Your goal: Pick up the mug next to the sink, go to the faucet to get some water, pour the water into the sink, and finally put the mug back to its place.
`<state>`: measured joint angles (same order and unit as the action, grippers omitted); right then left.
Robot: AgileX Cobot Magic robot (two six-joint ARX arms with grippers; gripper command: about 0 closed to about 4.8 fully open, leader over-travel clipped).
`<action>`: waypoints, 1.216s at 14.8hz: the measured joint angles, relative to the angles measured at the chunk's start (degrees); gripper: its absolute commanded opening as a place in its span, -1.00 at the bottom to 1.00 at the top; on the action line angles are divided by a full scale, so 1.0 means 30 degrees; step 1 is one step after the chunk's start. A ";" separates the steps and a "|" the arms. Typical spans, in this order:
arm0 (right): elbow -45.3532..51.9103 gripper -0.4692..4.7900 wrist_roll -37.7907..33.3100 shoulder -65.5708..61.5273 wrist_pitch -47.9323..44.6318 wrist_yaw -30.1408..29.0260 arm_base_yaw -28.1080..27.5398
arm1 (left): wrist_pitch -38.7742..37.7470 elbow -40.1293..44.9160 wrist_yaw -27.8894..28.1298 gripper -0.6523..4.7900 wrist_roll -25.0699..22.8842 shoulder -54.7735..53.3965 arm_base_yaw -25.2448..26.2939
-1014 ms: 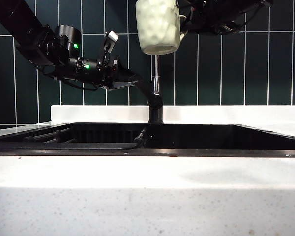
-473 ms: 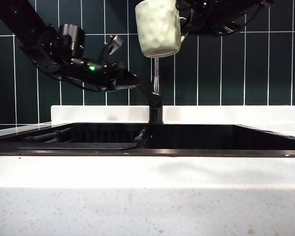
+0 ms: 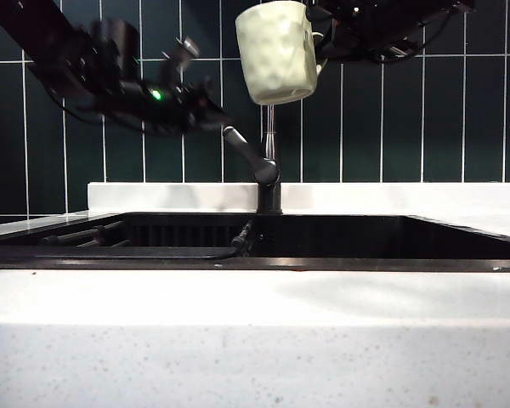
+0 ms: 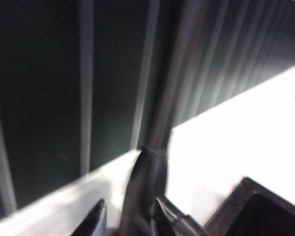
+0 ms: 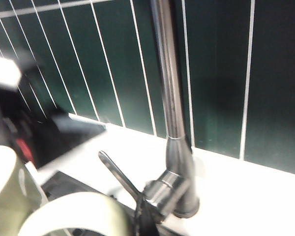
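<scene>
The cream dimpled mug (image 3: 276,51) hangs high over the black sink (image 3: 340,238), slightly tilted, just in front of the faucet (image 3: 270,149) pipe. My right gripper (image 3: 323,38) is shut on its handle side. In the right wrist view the mug rim (image 5: 73,211) lies beside my gripper (image 5: 143,223), with the faucet (image 5: 174,147) and its lever (image 5: 118,174) beyond. My left gripper (image 3: 208,115), blurred, is just up and left of the lever tip (image 3: 231,133). Its fingers (image 4: 96,219) stand apart near the lever tip. I cannot tell whether they touch it.
A white speckled countertop (image 3: 255,340) runs along the front, with a white ledge (image 3: 408,195) behind the sink. Dark green tiles (image 3: 408,110) form the back wall. Dark pipes or a hose (image 3: 93,235) lie in the left of the basin.
My left gripper has risen and drawn up and left along the lever while turning, and its jaws have narrowed. The lever tip sits a little higher. The mug has tilted slightly.
</scene>
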<state>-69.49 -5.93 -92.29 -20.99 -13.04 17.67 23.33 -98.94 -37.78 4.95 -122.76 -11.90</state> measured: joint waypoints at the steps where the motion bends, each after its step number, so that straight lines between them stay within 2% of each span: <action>1: 0.0000 -0.83 0.0670 0.0175 0.0255 0.0015 -0.0066 | -0.0357 0.0007 -0.0466 -0.33 0.0087 0.0503 0.0109; 3: 0.0000 -0.82 0.2186 0.0627 0.0787 0.0204 -0.0350 | -0.1843 0.0022 -0.0772 -0.34 0.0087 0.1719 0.0000; 5: 0.0000 -0.82 0.4932 0.1231 0.1945 0.1195 -0.0758 | -0.3810 0.0015 -0.0889 -0.35 -0.0073 0.3694 -0.0044; 6: 0.0000 -0.82 0.6433 0.1413 0.2528 0.1770 -0.0838 | -0.4386 -0.0007 -0.0889 -0.50 -0.0080 0.4401 0.0036; 7: 0.0000 -0.82 0.8182 0.1501 0.3126 0.2302 -0.0867 | -0.5319 -0.0007 -0.0882 -0.77 -0.0095 0.5136 0.0066; 9: 0.0000 -0.82 1.3690 0.1523 0.4962 0.3249 -0.0648 | -0.8553 0.0007 -0.0903 -0.78 -0.0991 0.7402 0.0007; 14: 0.0000 -0.82 2.1194 0.1479 0.6703 0.4867 -0.0743 | -1.4870 0.0342 -0.0583 -0.78 -0.2958 1.1402 0.0015; 16: 0.0000 -0.82 2.2906 0.1479 0.6681 0.4845 -0.0729 | -1.6954 0.0903 0.0007 -0.78 -0.3585 1.3019 0.0015; 18: 0.0000 -0.83 2.3110 0.1486 0.6674 0.4838 -0.0685 | -1.8914 0.2062 0.1953 -0.78 -0.4699 1.5140 0.0015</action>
<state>-69.49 63.40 -87.83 -0.97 1.48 15.62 -33.41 -92.75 -31.92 -9.15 -77.34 -11.86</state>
